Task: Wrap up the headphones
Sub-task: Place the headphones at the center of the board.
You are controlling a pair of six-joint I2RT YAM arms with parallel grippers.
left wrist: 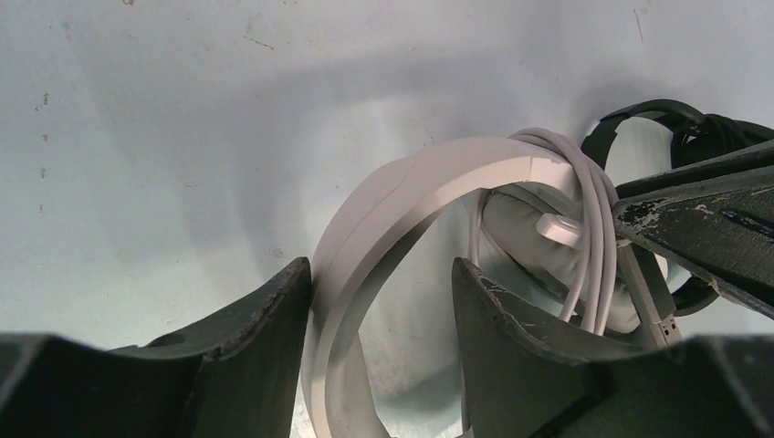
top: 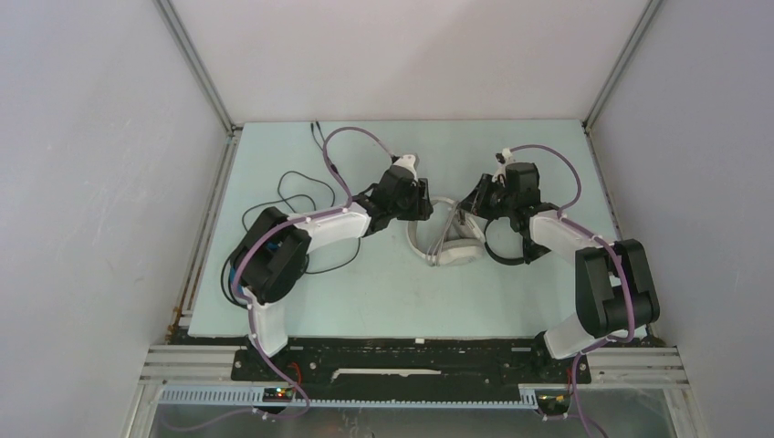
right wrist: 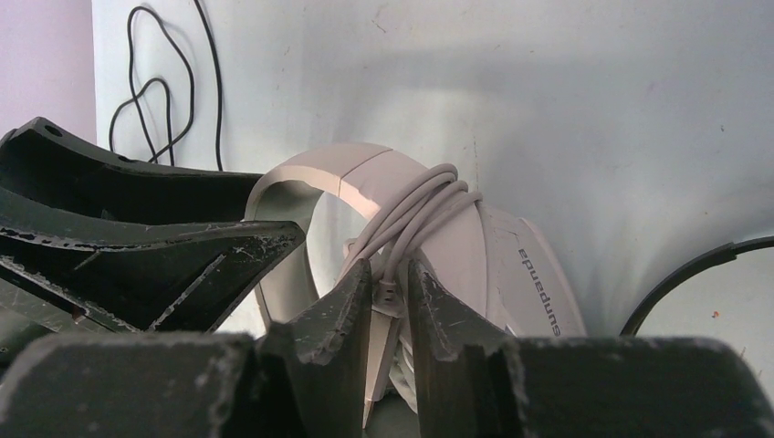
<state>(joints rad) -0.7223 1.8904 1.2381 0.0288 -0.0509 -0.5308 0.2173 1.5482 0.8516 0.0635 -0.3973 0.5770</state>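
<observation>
The white-grey headphones [top: 447, 251] lie in the middle of the table, with their pale cable [right wrist: 420, 205] wound in several turns over the headband [left wrist: 411, 178]. My left gripper [left wrist: 381, 269] is open astride that headband, which touches only the left finger. My right gripper [right wrist: 391, 269] reaches in from the other side [top: 467, 217]. Its jaws stand a narrow way apart with the cable's plug end between them, and whether they pinch it does not show. A black pair of headphones [top: 507, 255] lies under my right arm, right next to the white pair.
A loose thin black cable [top: 297, 187] loops over the left half of the table and runs under my left arm. The two grippers face each other closely across the white headphones. Grey walls enclose the table on three sides.
</observation>
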